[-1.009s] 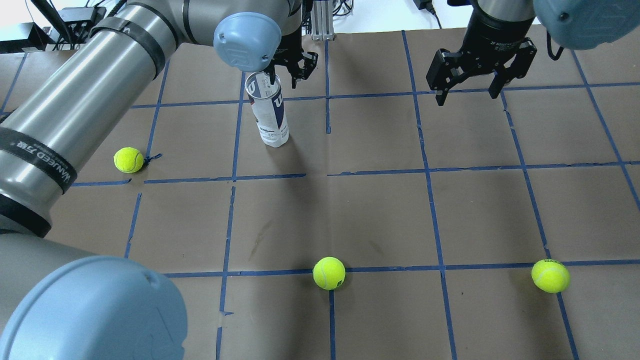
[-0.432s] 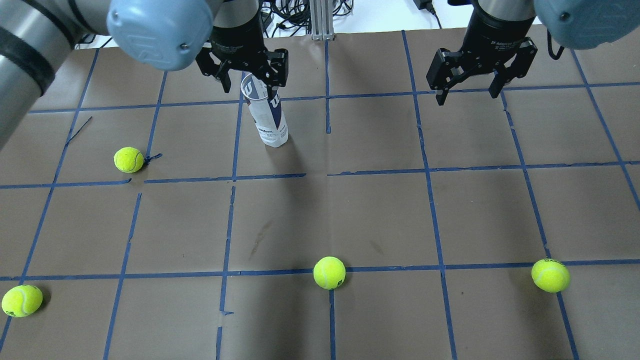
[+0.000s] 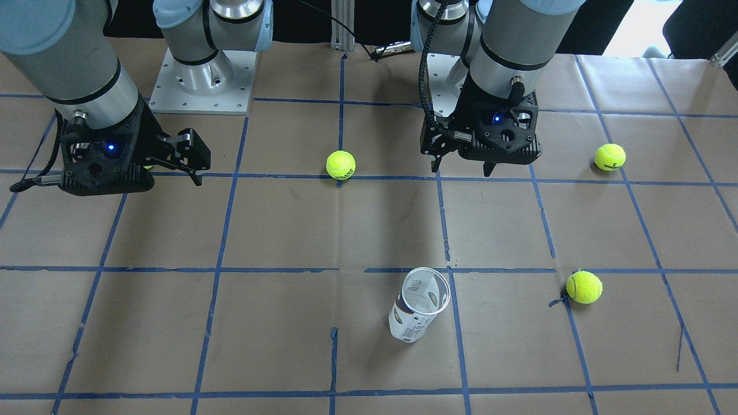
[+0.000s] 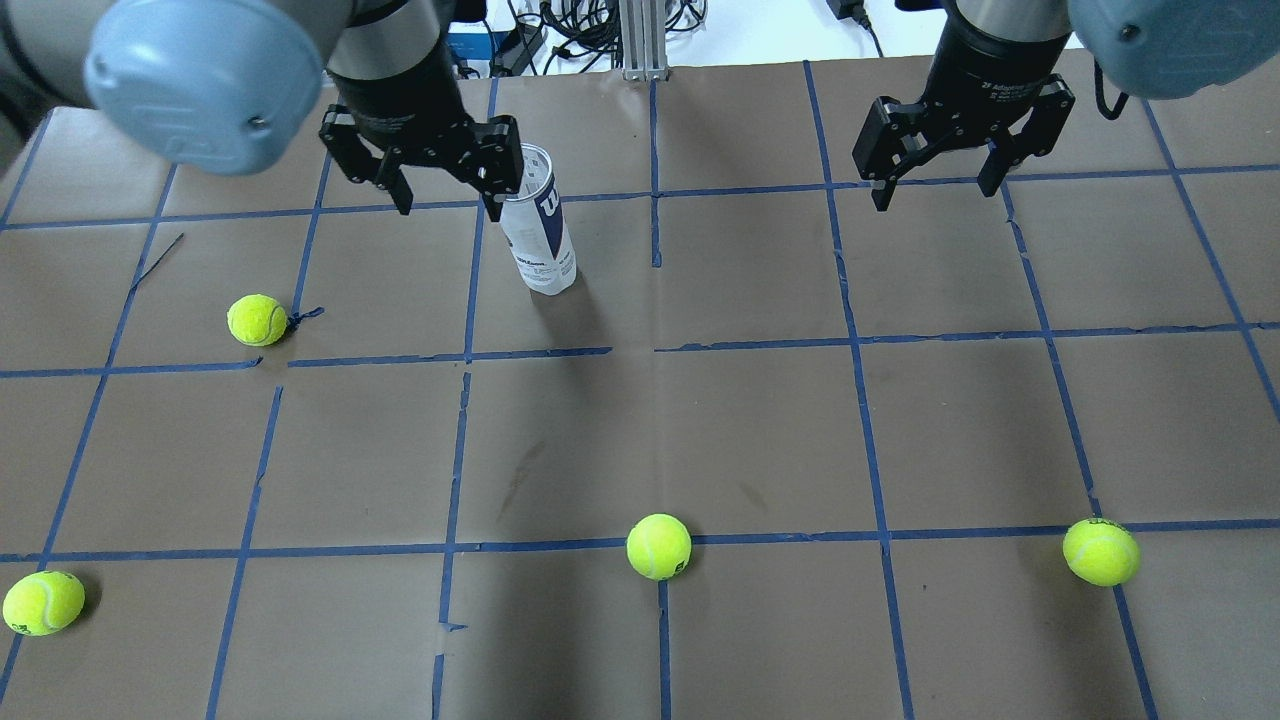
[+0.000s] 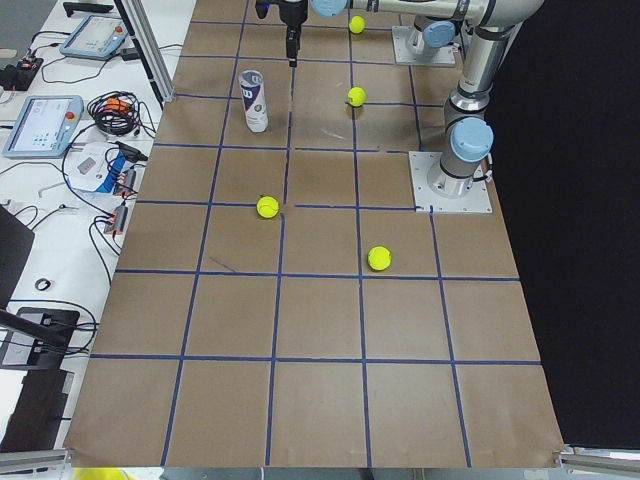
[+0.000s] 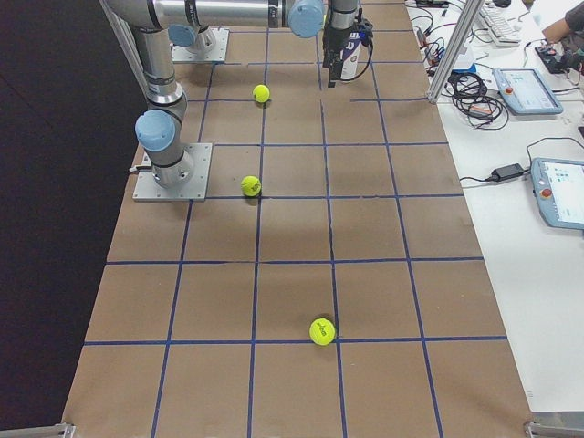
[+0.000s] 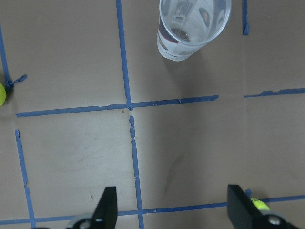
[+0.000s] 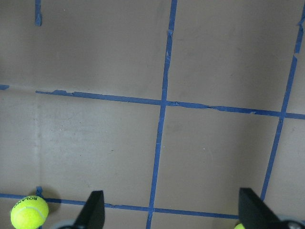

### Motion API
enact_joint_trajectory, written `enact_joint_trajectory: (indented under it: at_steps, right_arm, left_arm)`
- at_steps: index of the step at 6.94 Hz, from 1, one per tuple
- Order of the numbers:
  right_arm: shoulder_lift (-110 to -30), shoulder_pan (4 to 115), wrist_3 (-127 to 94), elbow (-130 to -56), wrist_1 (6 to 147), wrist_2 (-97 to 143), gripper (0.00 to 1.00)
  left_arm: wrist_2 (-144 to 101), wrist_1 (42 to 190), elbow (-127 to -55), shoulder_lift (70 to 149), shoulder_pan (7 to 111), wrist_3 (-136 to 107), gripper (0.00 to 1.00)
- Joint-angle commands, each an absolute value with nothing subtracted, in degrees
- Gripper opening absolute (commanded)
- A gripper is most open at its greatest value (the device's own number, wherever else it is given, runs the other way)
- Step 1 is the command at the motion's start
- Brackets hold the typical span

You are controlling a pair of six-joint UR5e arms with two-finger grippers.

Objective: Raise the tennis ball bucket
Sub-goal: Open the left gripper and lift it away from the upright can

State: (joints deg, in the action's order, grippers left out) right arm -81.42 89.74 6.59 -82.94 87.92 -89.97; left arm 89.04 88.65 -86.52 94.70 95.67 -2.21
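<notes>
Bright, even overhead light; soft shadows on the table (image 4: 700, 420); frames sharp.

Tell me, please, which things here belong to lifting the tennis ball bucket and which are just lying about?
Job: tennis ball bucket, upright; left gripper, jaws open, near it.
Lying about: five tennis balls; right gripper, jaws open.

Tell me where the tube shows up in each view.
Front-facing: tube lower centre.
Overhead: tube upper left of centre.
Left side: tube upper left.
Right side: tube at top, right of centre.
Left wrist: tube at top edge.
Right wrist: not in it.
Landmark: ball by the loose tape end, on the tube's left-arm side.
</notes>
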Motion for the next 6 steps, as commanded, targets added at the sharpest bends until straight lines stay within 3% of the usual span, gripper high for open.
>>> enact_joint_trajectory:
  at_steps: [1,2,6]
  right_arm:
    - [-81.3,89.74,6.59,-82.97,87.98,-89.83,1.0]
    - [-81.3,89.74,6.42,-82.88,87.89,-89.82,1.0]
    - [-81.56,89.82,5.98,-82.71,87.89,-89.74,1.0]
  left_arm:
    - [88.94,83.54,-88.77,92.3,94.84,-1.94,0.92]
    - [88.77,82.37,-89.81,92.29,94.92,-1.15,1.0]
    - [94.66,83.14,-88.5,92.29,95.01,-0.09,1.0]
